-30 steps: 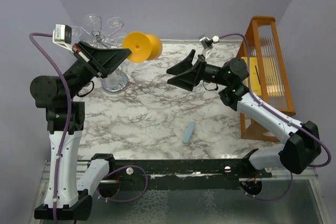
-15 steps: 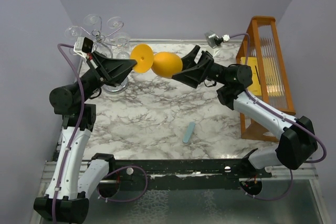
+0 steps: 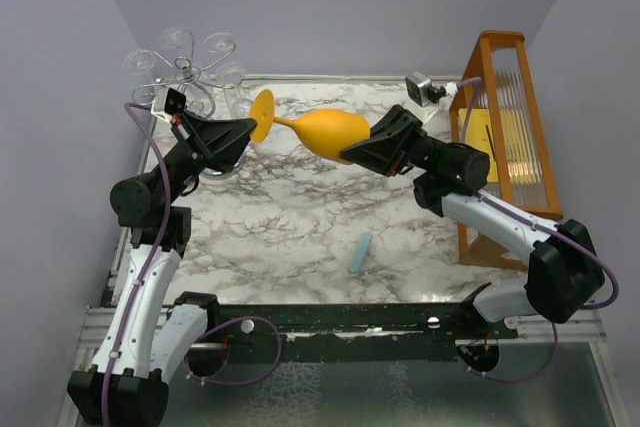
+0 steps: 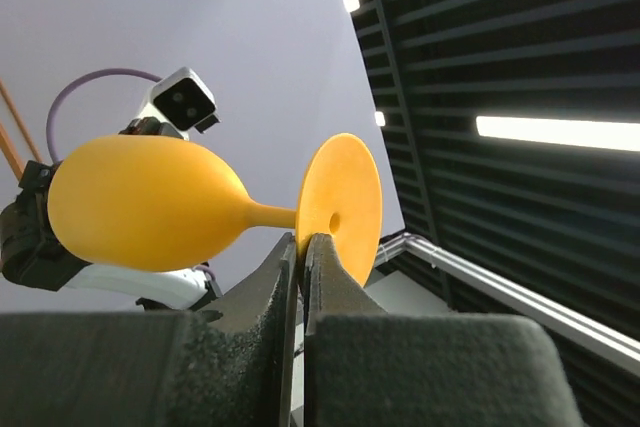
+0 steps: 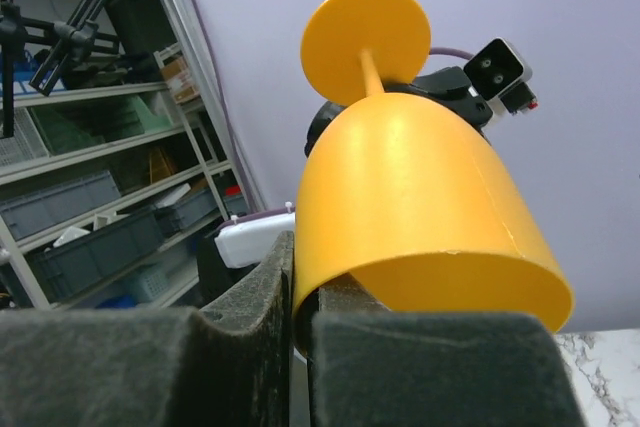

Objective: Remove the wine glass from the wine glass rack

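The wine glass [image 3: 330,132] is opaque orange-yellow with a matte finish: a rounded bowl, a thin short stem and a flat round foot. It lies on its side in the air above the marble table [image 3: 300,212], foot towards the left and open mouth towards the right, clear of the wine glass rack [image 3: 186,70]. In the left wrist view the left gripper [image 4: 302,239] has its fingers pressed almost together, pinching the edge of the foot. In the right wrist view the right gripper [image 5: 298,282] pinches the wall of the bowl at its rim, one finger outside and one inside. The silvery wire rack stands at the table's far left corner, behind the left gripper, with clear glasses [image 3: 178,40] hanging from its curled arms.
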